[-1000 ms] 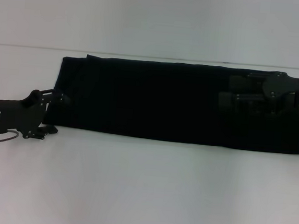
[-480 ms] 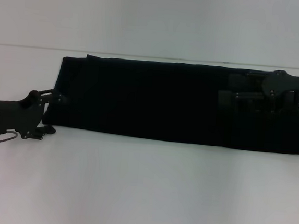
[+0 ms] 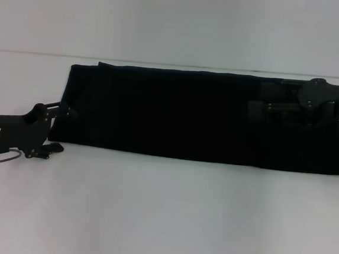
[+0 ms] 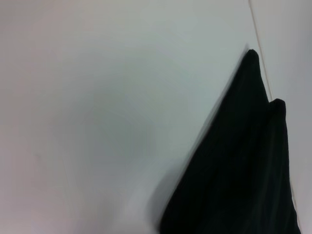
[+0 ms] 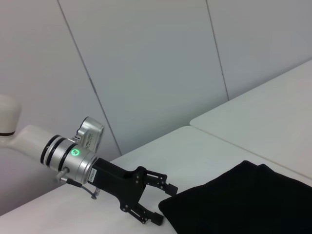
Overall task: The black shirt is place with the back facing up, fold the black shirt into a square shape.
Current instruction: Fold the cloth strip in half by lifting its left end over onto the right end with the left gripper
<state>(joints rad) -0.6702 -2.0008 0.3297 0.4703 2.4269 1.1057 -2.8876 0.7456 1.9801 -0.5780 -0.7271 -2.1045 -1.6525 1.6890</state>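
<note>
The black shirt [image 3: 194, 114] lay as a long folded band across the far half of the desk [image 3: 162, 209], running from near the left edge to near the right edge. The left gripper [image 3: 56, 128] stood at the band's near left corner, jaws spread – the right wrist view confirmed the fingers apart and just beside the cloth, not pinching it. Over the last second it had drawn slightly back toward the left edge. The right gripper [image 3: 260, 108] stayed over the band's far right end; its jaws were open against the black cloth. Judgement: the lengthwise folds were complete – the end-to-end fold remained.
</note>
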